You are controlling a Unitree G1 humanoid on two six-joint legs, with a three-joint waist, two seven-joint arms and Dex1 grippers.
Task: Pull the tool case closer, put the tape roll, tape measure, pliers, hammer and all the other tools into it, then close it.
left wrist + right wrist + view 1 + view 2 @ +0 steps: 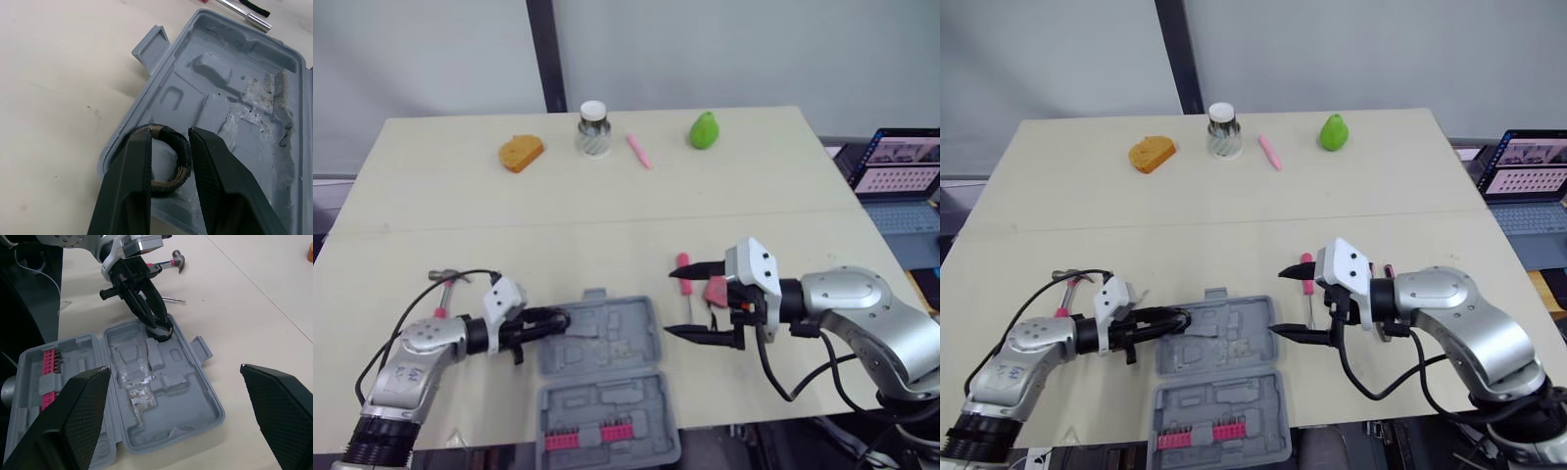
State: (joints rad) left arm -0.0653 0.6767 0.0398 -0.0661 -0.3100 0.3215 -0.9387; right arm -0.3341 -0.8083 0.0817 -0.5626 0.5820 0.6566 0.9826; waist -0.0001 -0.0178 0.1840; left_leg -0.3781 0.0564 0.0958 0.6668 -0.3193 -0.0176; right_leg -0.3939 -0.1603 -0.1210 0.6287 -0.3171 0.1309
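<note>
1. Pale bench (440,206) in front of a grey wall. Along its far side, left to right: an orange piece (521,153), a lidded jar (593,128), a pink pen (639,151), a green pear (705,130).
2. Near left: the hammer (447,277) lies on the bench beside my left arm, outside the case.
3. My left tool (560,320) reaches over the left edge of the tool case (626,328), fingers part open at the tape roll (171,134). The roll sits low in the corner of the far tray.
4. The case lies open and flat at the bench's near edge, two grey halves. The near half holds a row of pink bits (587,434).
5. Just right of the case, a pink-handled screwdriver (683,259) lies on the bench.
6. My right tool (671,303) hovers by the case's right edge, fingers wide apart and holding nothing. One finger crosses above the screwdriver. A pink item (716,290) lies just behind, partly hidden; I cannot tell what it is.
7. Far right, off the bench: an open laptop (901,166).
</note>
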